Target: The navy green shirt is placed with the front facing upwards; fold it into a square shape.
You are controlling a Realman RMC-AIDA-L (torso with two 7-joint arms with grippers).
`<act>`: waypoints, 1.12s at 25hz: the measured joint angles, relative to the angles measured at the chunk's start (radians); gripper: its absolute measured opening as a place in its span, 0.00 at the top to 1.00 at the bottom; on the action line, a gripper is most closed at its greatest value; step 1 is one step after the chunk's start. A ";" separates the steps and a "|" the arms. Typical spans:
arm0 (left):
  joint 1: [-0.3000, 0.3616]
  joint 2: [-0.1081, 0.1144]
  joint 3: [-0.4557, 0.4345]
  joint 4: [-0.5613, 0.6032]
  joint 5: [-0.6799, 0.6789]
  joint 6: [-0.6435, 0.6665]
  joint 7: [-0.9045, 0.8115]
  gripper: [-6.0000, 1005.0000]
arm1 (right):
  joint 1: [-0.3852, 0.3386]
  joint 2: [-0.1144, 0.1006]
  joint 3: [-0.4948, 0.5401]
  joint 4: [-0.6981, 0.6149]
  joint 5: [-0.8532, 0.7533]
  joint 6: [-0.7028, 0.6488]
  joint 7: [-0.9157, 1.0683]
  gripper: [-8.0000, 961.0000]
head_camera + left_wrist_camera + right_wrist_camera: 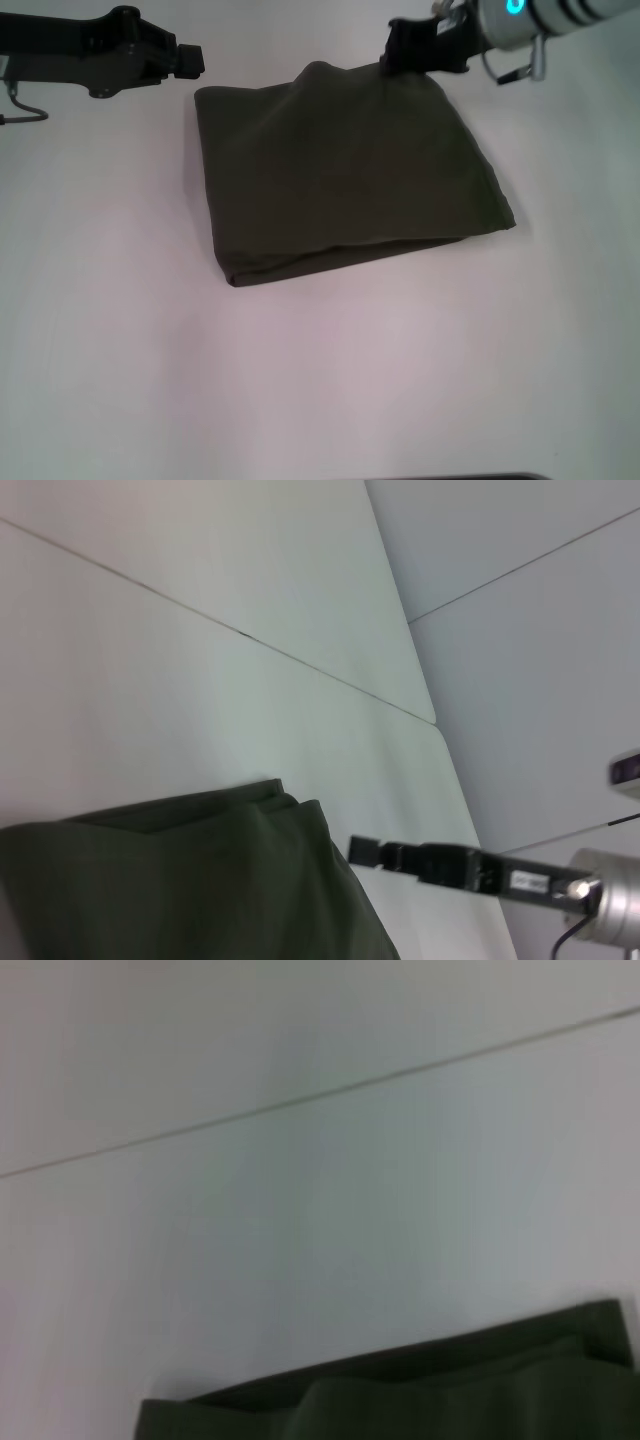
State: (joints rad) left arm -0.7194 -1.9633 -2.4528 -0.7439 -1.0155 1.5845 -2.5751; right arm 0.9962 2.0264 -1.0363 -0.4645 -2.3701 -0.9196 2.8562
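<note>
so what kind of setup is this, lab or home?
Likely a lab test bench: a bare white table, one folded navy green shirt, and the left claw and right claw at its far edge.

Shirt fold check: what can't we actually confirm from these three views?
- Navy green shirt: chest lettering and neck label hidden inside the fold, all views.
- Right gripper: closed on the shirt's far edge; the head view doesn't show how firm the grip is.
- Left gripper: beside the far left corner; fingers unreadable.
- Right wrist view: blurred, only the shirt's edge.
</note>
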 joint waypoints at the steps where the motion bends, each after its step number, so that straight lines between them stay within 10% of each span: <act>1: 0.000 0.000 0.000 0.000 0.000 0.000 0.000 0.91 | -0.005 -0.006 0.000 -0.020 0.000 -0.019 0.004 0.97; 11: 0.003 0.000 -0.011 0.000 0.000 0.003 -0.001 0.91 | -0.013 -0.020 -0.002 -0.069 -0.001 -0.037 0.019 0.97; 28: 0.004 -0.001 -0.012 -0.005 0.000 0.005 -0.002 0.90 | 0.141 0.070 -0.012 0.130 0.016 0.159 -0.016 0.96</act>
State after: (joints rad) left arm -0.7159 -1.9646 -2.4651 -0.7486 -1.0154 1.5898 -2.5771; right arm 1.1368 2.0960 -1.0481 -0.3346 -2.3540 -0.7604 2.8399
